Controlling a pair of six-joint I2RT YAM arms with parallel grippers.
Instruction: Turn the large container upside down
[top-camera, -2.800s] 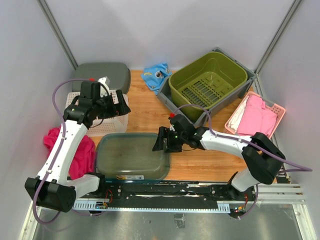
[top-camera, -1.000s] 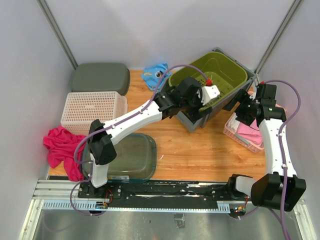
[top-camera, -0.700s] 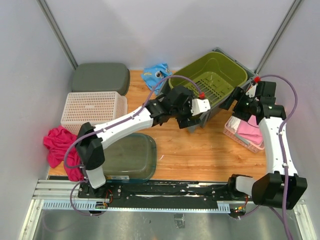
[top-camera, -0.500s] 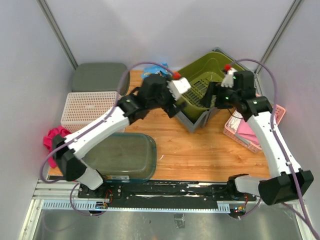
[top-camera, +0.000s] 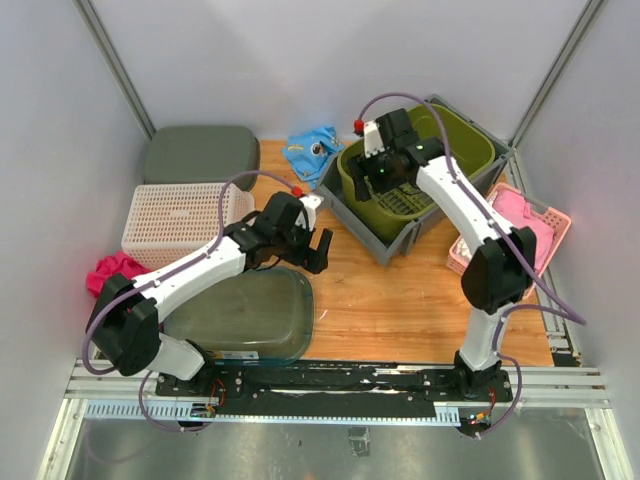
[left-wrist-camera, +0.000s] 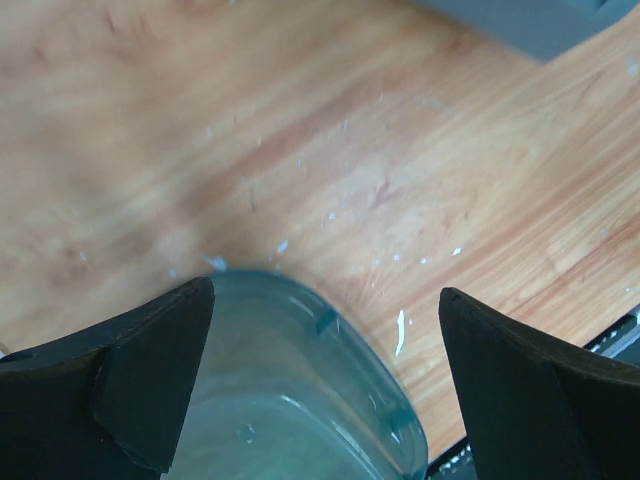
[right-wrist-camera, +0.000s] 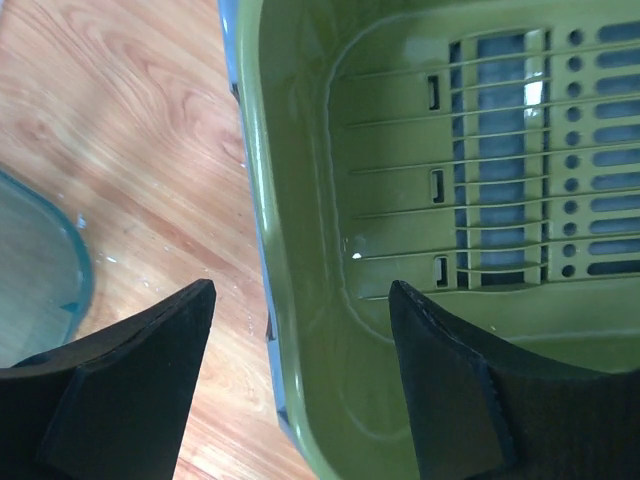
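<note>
A large translucent teal-grey container (top-camera: 245, 315) sits open side up at the near left; its far corner shows in the left wrist view (left-wrist-camera: 300, 400). My left gripper (top-camera: 312, 250) hangs open and empty just above that far right corner (left-wrist-camera: 322, 385). An olive green slotted bin (top-camera: 420, 160) rests tilted in a grey tray (top-camera: 372, 232) at the back right. My right gripper (top-camera: 385, 180) is open and empty over the bin's left rim; in the right wrist view (right-wrist-camera: 300, 390) the rim of the bin (right-wrist-camera: 450, 150) lies between the fingers.
A dark grey tub (top-camera: 200, 152) and a beige lattice basket (top-camera: 185, 215) stand at the back left. A red cloth (top-camera: 120, 285) lies at the left edge, a blue cloth (top-camera: 312, 150) at the back, and a pink basket with pink cloth (top-camera: 512, 228) at the right.
My left arm has pulled back from the olive bin to the translucent container's far corner. My right arm has swung from the right side across to the olive bin's left rim.
</note>
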